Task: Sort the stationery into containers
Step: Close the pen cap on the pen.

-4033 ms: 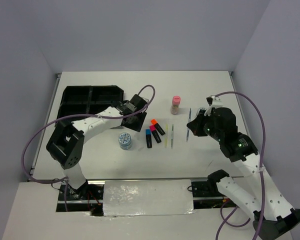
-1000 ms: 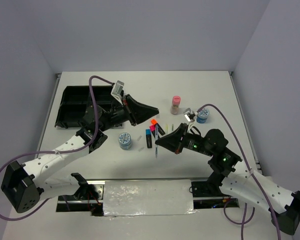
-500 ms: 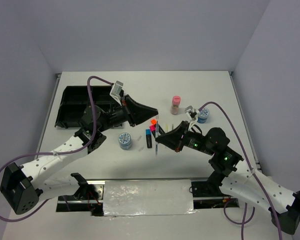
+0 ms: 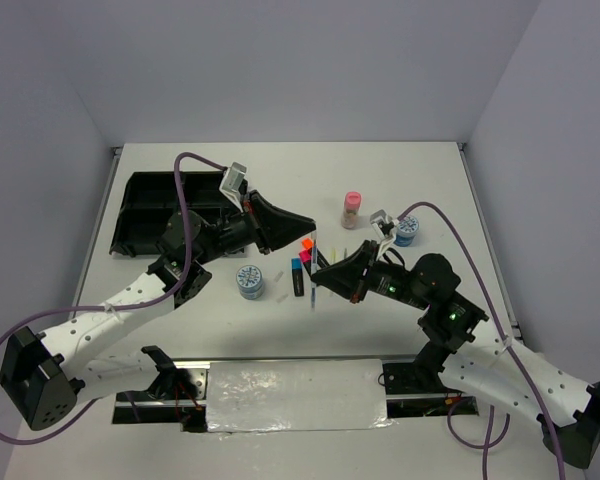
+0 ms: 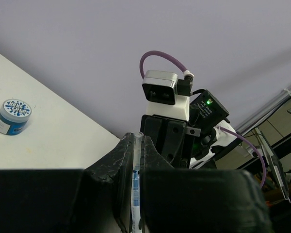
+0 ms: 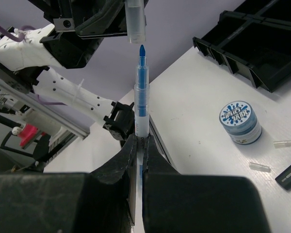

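My right gripper [image 6: 140, 141] is shut on a thin white pen [image 6: 141, 104] with a bare blue tip and holds it upright in the air. My left gripper [image 5: 137, 145] is shut on the pen's clear cap [image 5: 137, 141], which sits just beyond the tip with a small gap [image 6: 136, 22]. In the top view the left gripper [image 4: 313, 222] and right gripper [image 4: 318, 280] meet above the short markers [image 4: 298, 277]. The black tray [image 4: 140, 200] lies at the far left, apart from both grippers.
One blue-white tin [image 4: 250, 281] stands left of the markers, the other [image 4: 405, 232] right of the pink-capped bottle [image 4: 351, 209]. Tiny white bits [image 6: 284, 143] lie near the tin [image 6: 240, 121]. The tray's near wall [image 6: 233, 68] shows in the right wrist view.
Four seconds ago the left gripper was at the tray and the right gripper by the pen at the table's right. Now both meet in the air. Almost no motion in the last half second.
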Tool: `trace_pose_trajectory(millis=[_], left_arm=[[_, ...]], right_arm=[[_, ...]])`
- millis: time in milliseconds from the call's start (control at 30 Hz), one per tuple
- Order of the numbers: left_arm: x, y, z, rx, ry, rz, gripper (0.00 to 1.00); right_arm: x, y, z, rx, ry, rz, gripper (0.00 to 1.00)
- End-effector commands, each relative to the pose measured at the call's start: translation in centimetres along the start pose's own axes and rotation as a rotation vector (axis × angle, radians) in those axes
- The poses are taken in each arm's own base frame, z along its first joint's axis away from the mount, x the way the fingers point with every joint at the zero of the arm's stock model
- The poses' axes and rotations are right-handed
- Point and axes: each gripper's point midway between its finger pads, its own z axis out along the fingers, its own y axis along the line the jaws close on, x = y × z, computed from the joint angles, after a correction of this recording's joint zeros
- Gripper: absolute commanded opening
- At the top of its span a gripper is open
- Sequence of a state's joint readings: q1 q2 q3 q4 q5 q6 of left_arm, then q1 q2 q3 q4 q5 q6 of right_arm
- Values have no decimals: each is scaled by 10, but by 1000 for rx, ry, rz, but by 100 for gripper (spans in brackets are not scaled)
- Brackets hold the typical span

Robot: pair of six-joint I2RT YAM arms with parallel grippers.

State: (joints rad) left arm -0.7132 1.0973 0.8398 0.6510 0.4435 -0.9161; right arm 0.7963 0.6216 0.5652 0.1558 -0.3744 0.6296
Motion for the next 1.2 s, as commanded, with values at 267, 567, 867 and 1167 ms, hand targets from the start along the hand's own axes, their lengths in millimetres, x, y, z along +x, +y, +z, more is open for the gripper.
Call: trace_pose_trajectory(millis=[267,567,867,1167], left_arm=[[2,-7,-1,48,4,32,0],[17,-6,-4,67,40,3,0],[30,-9,-5,56,103,15,33],[14,-6,-5,-30,89,91,27]], right_arm=[[-32,22,1,-34,-56,-74,0],[-48,24,4,-2,-83,-107,0],[-77,27,12,44,-102,-237,0],[-63,19,22,31,-42,-245,0]])
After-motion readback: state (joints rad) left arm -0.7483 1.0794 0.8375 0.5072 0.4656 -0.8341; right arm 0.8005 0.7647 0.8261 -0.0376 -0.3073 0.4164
